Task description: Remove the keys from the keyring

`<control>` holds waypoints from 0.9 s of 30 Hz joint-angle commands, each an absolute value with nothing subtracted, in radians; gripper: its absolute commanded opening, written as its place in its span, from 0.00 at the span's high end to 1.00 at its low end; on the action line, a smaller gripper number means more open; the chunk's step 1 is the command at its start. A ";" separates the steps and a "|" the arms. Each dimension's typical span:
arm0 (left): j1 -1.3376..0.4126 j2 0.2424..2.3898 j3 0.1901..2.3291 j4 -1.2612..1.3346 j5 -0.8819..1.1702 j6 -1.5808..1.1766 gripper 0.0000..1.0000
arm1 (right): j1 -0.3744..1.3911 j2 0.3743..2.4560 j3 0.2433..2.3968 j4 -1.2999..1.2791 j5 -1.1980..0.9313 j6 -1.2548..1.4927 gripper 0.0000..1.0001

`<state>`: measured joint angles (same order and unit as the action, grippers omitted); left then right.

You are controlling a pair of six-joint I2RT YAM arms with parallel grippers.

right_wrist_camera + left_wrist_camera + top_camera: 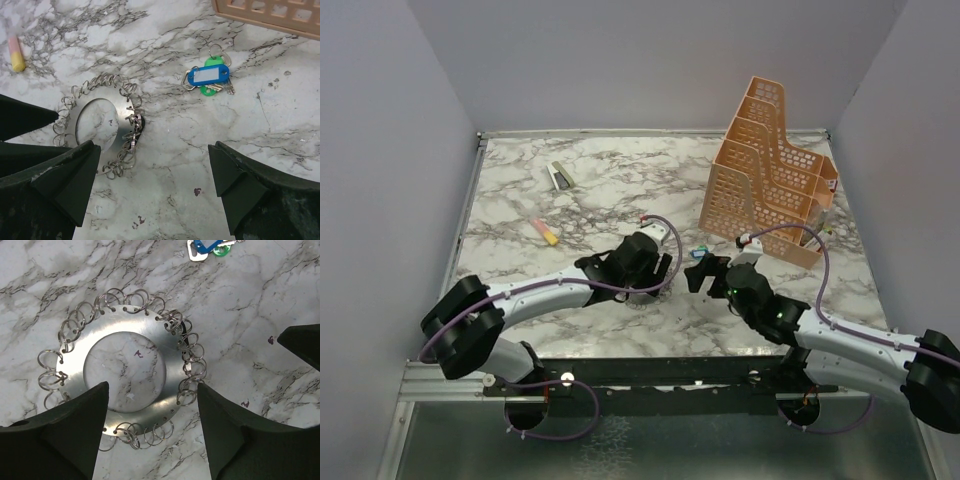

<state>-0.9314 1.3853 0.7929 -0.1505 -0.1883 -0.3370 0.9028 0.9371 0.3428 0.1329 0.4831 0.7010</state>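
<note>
The keyring (150,335) is a flat silvery ring plate lying on the marble, its rim strung with many small wire rings (192,367). It also shows in the right wrist view as the keyring (122,120). A small bunch of keys (225,89) with a blue tag (207,76) and a green tag lies apart from the plate, to its right; the left wrist view catches the keys (205,247) at its top edge. My left gripper (151,390) hangs open over the plate's near rim, one finger on each side. My right gripper (152,147) stands wide open over bare marble beside the plate.
An orange mesh file rack (770,175) stands at the back right, just behind the keys. A pink and yellow stick (546,232) and a small dark and pale object (560,176) lie on the left of the table. Both grippers (660,268) (703,270) are close together mid-table.
</note>
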 commanded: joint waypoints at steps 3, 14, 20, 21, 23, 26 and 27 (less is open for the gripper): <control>-0.976 1.489 0.858 -0.138 -0.185 -0.260 0.29 | 0.899 0.904 0.320 0.126 0.555 0.734 0.00; -1.006 1.652 0.930 -0.190 -0.209 -0.213 0.29 | 0.900 0.874 0.303 0.126 0.570 0.751 0.00; -1.007 1.711 0.952 -0.213 -0.193 -0.202 0.34 | 0.900 0.862 0.296 0.123 0.577 0.755 0.00; -1.009 1.716 0.953 -0.214 -0.183 -0.202 0.34 | 0.900 0.862 0.296 0.123 0.577 0.754 0.00; -1.016 1.726 0.956 -0.222 -0.167 -0.202 0.35 | 0.899 0.863 0.297 0.126 0.574 0.752 0.00; -1.025 1.734 0.959 -0.240 -0.153 -0.202 0.36 | 0.900 0.871 0.298 0.130 0.565 0.749 0.00; -1.027 1.734 0.957 -0.245 -0.150 -0.203 0.35 | 0.899 0.874 0.299 0.131 0.563 0.747 0.00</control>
